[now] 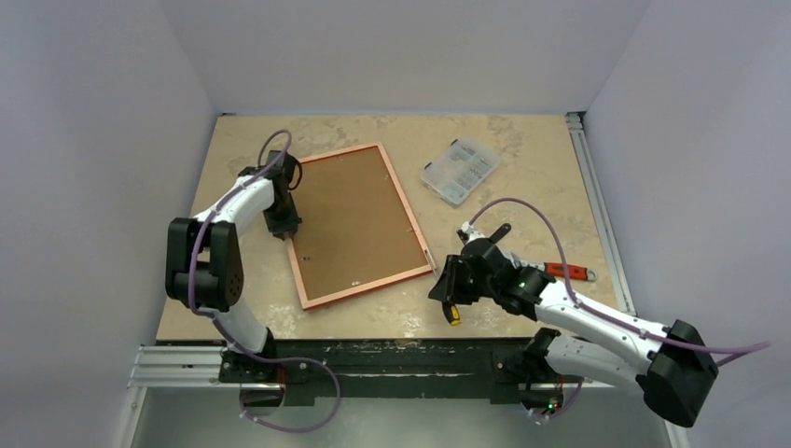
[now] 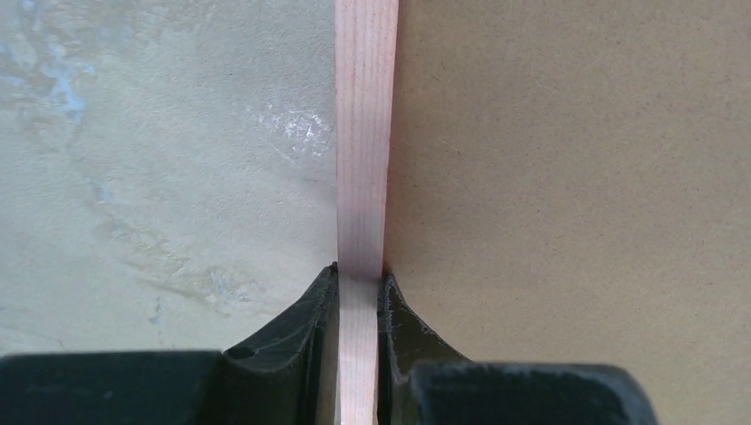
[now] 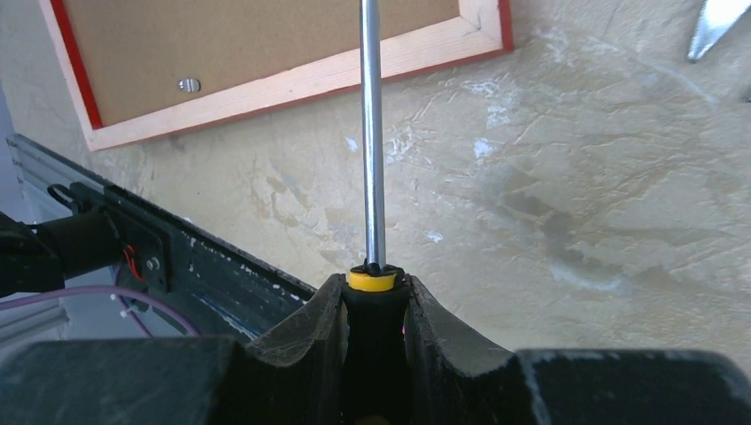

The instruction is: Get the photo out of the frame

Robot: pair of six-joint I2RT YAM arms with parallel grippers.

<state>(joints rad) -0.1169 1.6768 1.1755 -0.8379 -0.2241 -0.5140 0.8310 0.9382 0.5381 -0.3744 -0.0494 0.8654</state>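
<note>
The frame (image 1: pixel 364 287) lies back side up on the table, its pale wooden rails showing a red outer edge. Inside it, only the brown board back of the photo (image 1: pixel 354 219) shows; the print side is hidden. My left gripper (image 1: pixel 283 227) is shut on the frame's left rail (image 2: pixel 365 133), one finger on the table side and the other over the board (image 2: pixel 576 177). My right gripper (image 1: pixel 446 282) hovers off the frame's near right corner, shut on a black and yellow screwdriver (image 3: pixel 372 133) whose steel shaft points towards the frame's bottom rail (image 3: pixel 292 84).
A clear plastic parts box (image 1: pixel 459 170) sits at the back right. A red-handled tool (image 1: pixel 569 272) lies behind the right arm. A small metal clip (image 3: pixel 188 85) sits on the board. The metal mounting rail (image 1: pixel 373 359) runs along the table's near edge.
</note>
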